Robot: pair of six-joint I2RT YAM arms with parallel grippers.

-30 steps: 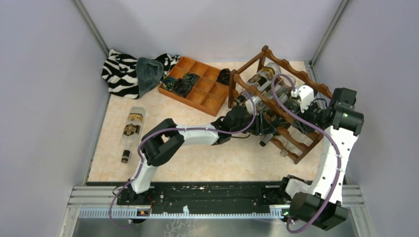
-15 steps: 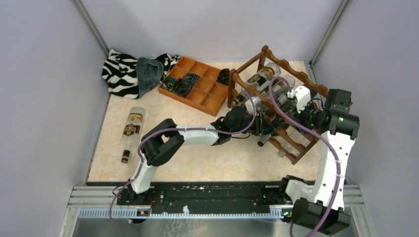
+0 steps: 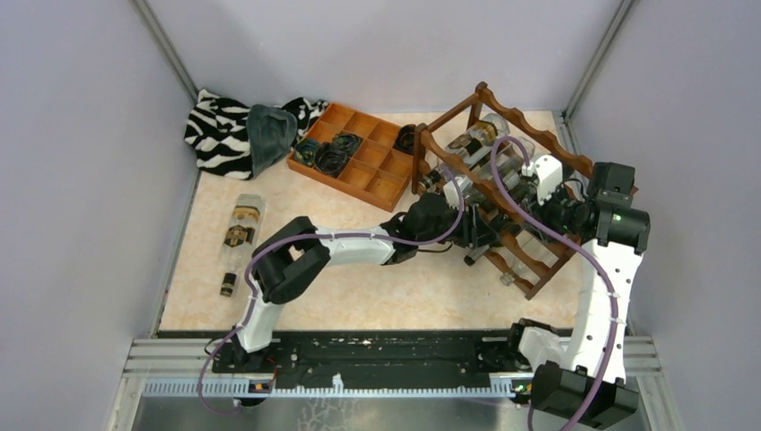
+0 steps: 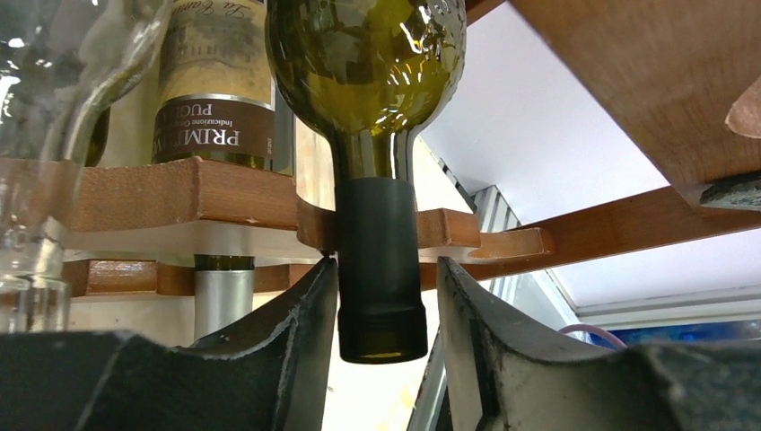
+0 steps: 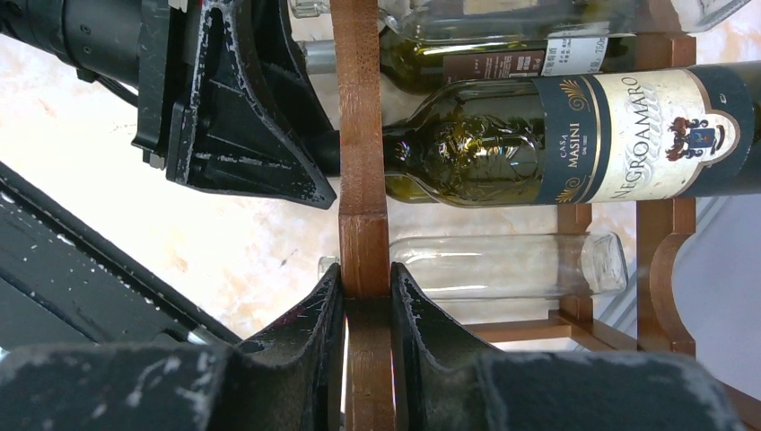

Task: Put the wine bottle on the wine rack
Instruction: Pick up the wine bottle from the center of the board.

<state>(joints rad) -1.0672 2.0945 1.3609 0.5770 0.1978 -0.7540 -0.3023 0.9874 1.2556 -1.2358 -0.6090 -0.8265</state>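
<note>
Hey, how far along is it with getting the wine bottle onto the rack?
Looks done: the green wine bottle lies in the wine rack, neck resting in a scalloped rail. In hand: the left fingers flank its capped neck with a gap; the right fingers pinch a rack rail. Left: probably just backing both arms away. Another bottle lies on the table.

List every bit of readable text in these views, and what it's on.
"NEGROAMARO": cream label of the dark green bottle lying in the wine rack.
"CASA MASINI": dark band on that same label.
"PRIM..." and "PU...", both cut off: brown label of the brown-label bottle; its cursive heading and small print are unreadable.
Label on the loose bottle outside the rack: too small to read.
</note>
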